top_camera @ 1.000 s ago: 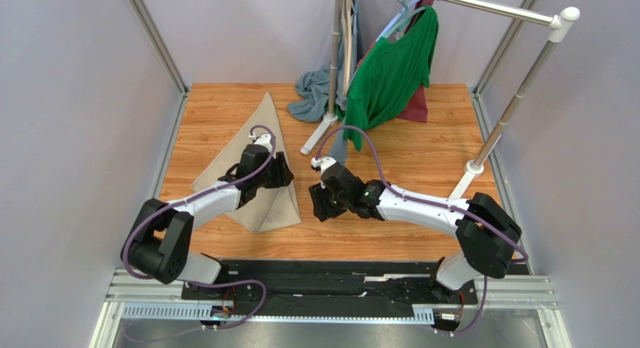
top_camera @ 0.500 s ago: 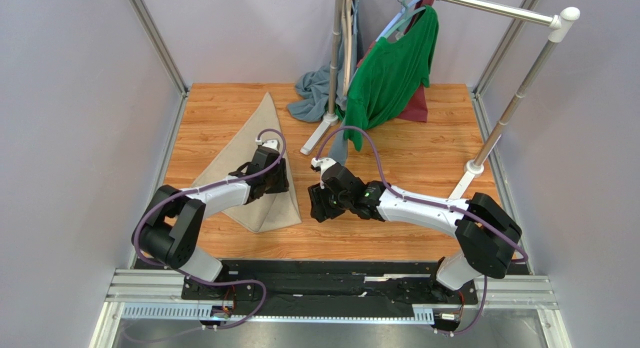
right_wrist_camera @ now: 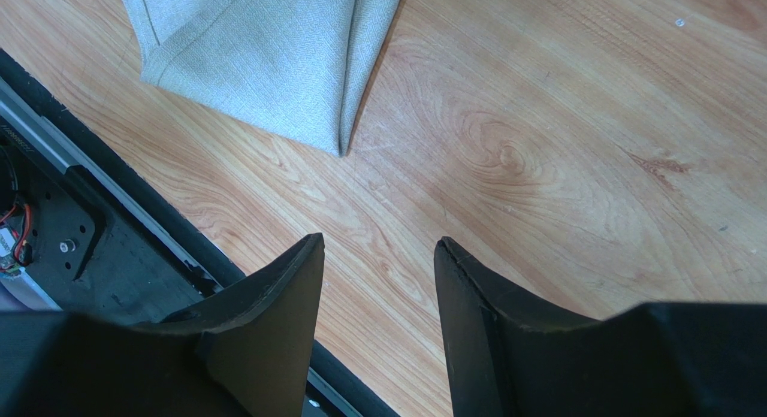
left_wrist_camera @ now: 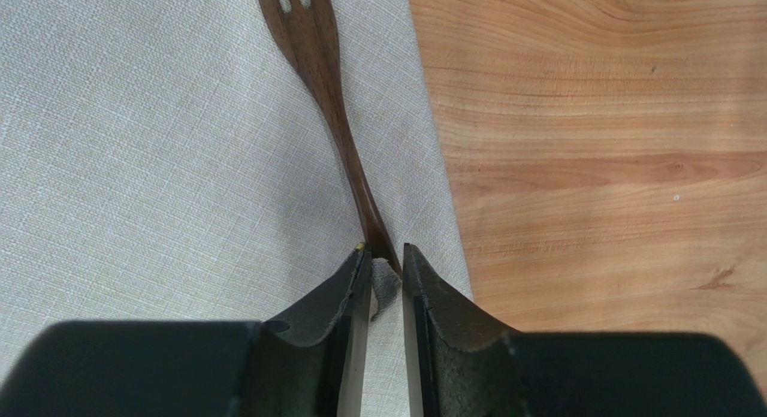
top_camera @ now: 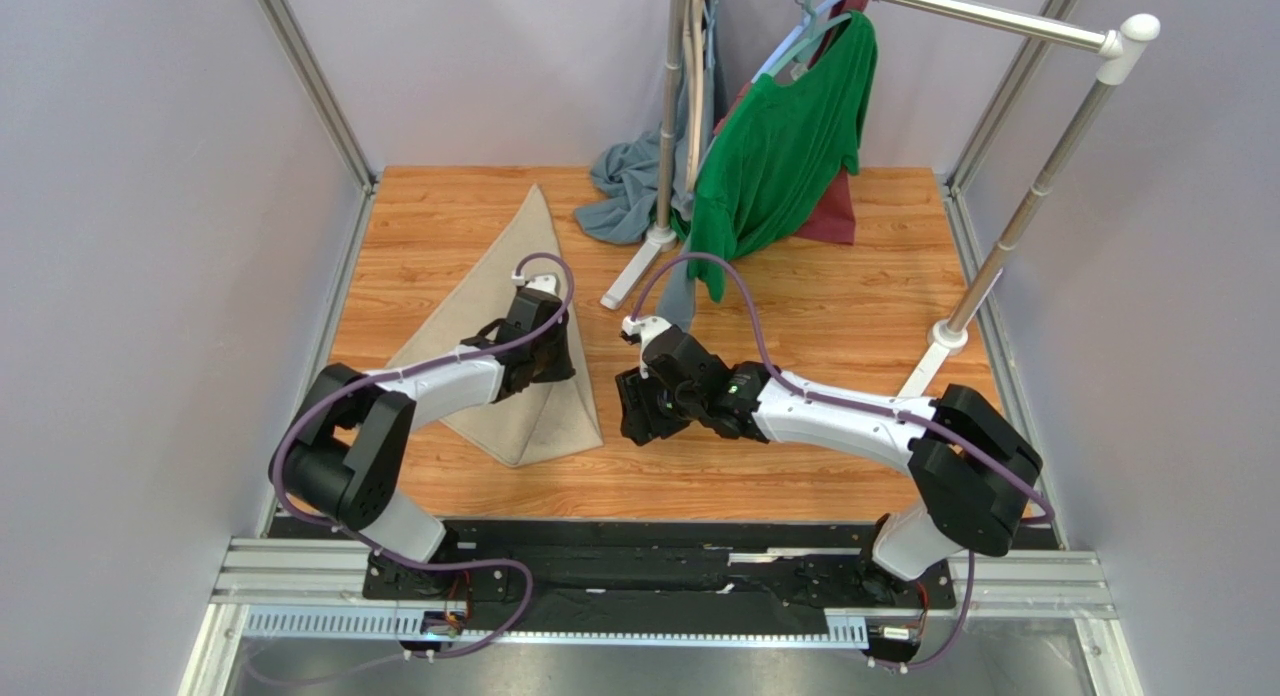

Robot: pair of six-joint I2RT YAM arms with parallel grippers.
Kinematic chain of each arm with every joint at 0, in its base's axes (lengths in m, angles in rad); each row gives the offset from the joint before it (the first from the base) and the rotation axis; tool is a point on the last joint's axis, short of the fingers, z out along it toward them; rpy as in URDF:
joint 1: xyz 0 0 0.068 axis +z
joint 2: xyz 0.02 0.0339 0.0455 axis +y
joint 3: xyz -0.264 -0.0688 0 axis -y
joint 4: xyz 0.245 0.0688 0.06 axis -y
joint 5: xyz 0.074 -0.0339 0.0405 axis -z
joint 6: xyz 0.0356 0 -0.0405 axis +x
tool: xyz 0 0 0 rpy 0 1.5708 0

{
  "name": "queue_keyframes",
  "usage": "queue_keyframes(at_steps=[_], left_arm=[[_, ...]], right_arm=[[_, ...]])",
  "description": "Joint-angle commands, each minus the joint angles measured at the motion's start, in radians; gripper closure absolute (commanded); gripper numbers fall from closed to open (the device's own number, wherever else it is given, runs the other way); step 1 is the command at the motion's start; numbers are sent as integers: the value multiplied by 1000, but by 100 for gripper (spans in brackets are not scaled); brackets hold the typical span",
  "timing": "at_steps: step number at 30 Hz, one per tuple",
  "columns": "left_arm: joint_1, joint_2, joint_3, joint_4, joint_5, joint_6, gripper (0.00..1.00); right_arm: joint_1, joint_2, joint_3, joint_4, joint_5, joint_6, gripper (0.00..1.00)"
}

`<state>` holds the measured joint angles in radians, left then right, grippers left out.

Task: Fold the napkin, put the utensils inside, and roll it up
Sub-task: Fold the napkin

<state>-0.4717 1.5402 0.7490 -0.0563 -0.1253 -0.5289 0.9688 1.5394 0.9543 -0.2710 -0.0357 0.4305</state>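
The beige napkin (top_camera: 504, 254) lies folded into a triangle on the left of the wooden table; it also shows in the left wrist view (left_wrist_camera: 135, 120) and the right wrist view (right_wrist_camera: 270, 57). The dark fork (left_wrist_camera: 315, 39) lies on the napkin along its right edge, tines pointing away. My left gripper (top_camera: 553, 363) (left_wrist_camera: 385, 255) is closed down on the end of the fork's handle, with a small pucker of napkin between the jaws. My right gripper (top_camera: 628, 423) (right_wrist_camera: 378, 246) is open and empty above bare wood, just right of the napkin's near corner.
A clothes rack stands at the back with a green shirt (top_camera: 781, 141) and a grey-blue cloth (top_camera: 624, 179). Its white feet (top_camera: 639, 269) (top_camera: 947, 336) rest on the table. The black front rail (right_wrist_camera: 54, 237) runs close below the right gripper.
My left gripper has lowered and closed on the fork's handle, and the left elbow has swung. The right arm has barely moved.
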Motion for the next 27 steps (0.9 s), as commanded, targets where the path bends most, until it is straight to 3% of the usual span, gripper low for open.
queue_keyframes(at_steps=[1, 6, 19, 27], left_arm=[[-7, 14, 49, -11, -7, 3, 77], [-7, 14, 78, -40, -27, 4, 98], [5, 198, 444, -244, -79, 139, 100], [65, 310, 572, -312, -54, 132, 100]], right_arm=[[1, 14, 29, 32, -10, 8, 48], [1, 16, 28, 26, 0, 7, 48], [-10, -55, 14, -39, 100, -4, 48], [-47, -71, 3, -48, 95, -4, 48]])
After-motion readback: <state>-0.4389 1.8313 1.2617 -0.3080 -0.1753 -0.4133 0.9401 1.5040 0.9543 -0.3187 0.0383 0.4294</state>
